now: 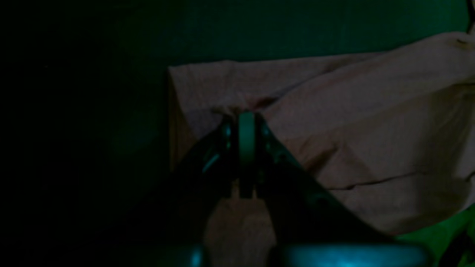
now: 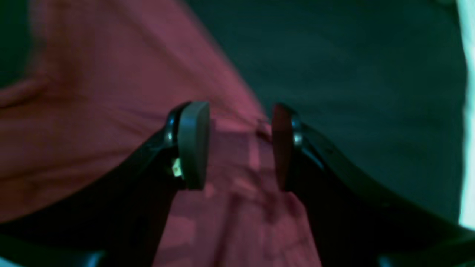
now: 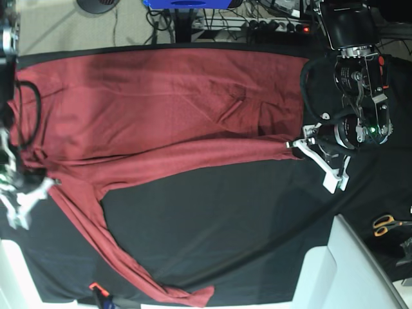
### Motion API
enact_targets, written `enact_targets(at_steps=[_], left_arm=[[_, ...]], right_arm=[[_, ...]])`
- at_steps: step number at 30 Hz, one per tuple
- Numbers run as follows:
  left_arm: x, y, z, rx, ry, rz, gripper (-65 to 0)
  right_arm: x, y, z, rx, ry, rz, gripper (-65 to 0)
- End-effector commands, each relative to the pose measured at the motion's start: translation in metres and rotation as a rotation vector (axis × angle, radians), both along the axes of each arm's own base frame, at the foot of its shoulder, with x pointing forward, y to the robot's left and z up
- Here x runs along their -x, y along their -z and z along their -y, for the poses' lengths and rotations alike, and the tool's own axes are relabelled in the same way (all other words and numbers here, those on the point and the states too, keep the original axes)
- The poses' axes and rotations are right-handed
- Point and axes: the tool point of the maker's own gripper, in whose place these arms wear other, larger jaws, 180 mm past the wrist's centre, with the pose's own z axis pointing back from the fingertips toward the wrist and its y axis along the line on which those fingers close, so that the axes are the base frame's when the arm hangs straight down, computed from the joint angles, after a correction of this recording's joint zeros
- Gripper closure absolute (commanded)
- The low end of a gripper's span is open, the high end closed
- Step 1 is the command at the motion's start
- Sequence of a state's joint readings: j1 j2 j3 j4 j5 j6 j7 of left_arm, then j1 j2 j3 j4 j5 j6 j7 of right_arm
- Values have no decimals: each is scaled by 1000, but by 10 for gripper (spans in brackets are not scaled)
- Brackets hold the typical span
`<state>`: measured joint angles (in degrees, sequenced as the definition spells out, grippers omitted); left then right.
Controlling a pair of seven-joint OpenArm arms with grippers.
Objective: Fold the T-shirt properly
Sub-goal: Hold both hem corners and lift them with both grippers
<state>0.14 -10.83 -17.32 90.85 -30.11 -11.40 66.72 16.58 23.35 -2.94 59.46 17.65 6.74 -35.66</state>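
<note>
The brick-red T-shirt [image 3: 161,109] lies spread over the black table cover [image 3: 225,219], with one long sleeve [image 3: 122,257] trailing toward the front edge. At its right edge my left gripper [image 3: 295,145] is shut on a fold of the fabric. In the dim left wrist view the left gripper [image 1: 245,115] has its fingers together and cloth [image 1: 371,129] bunched at the tips. My right gripper [image 3: 32,193] is at the shirt's left side. The right wrist view shows the right gripper [image 2: 239,144] open, hovering over the shirt [image 2: 92,111] near its edge, gripping nothing.
Orange-handled scissors [image 3: 385,224] lie at the far right. A white panel [image 3: 341,270] covers the front right corner. Cables and a power strip [image 3: 277,24] run along the back. A small orange object [image 3: 94,286] sits at the front left edge.
</note>
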Motion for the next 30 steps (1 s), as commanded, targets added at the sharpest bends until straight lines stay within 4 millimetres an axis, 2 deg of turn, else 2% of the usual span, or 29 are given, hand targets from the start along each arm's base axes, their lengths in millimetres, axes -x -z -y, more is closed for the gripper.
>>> enact_targets(at_steps=[1, 3, 6, 11, 16, 21, 24, 26, 29, 30], left_arm=[[-10, -13, -4, -6, 0, 47, 0], [-10, -12, -4, -6, 0, 45, 0], [-10, -11, -4, -5, 0, 43, 0], [-9, -11, -4, -7, 0, 41, 0], [-9, -11, -4, -6, -1, 41, 0], [-9, -11, -4, -5, -1, 41, 0], [-9, -10, -4, -5, -1, 40, 0], [-8, -10, -4, -5, -1, 38, 0], [-8, -9, -4, -5, -1, 36, 0], [-8, -10, -4, -5, -1, 38, 0]], right_arm=[[-9, -11, 16, 41, 12, 17, -257], [-18, -7, 15, 50, 0, 14, -257], [-19, 4, 20, 57, 7, -18, -258], [-14, 21, 34, 57, 47, -43, -264], [-6, 34, 38, 67, 52, -90, -264], [-8, 35, 39, 67, 52, -66, -261], [-2, 40, 42, 66, 62, -80, -255], [-2, 41, 42, 66, 62, -82, -204], [-4, 40, 42, 66, 60, -70, -26], [-4, 39, 42, 67, 59, -65, 0]])
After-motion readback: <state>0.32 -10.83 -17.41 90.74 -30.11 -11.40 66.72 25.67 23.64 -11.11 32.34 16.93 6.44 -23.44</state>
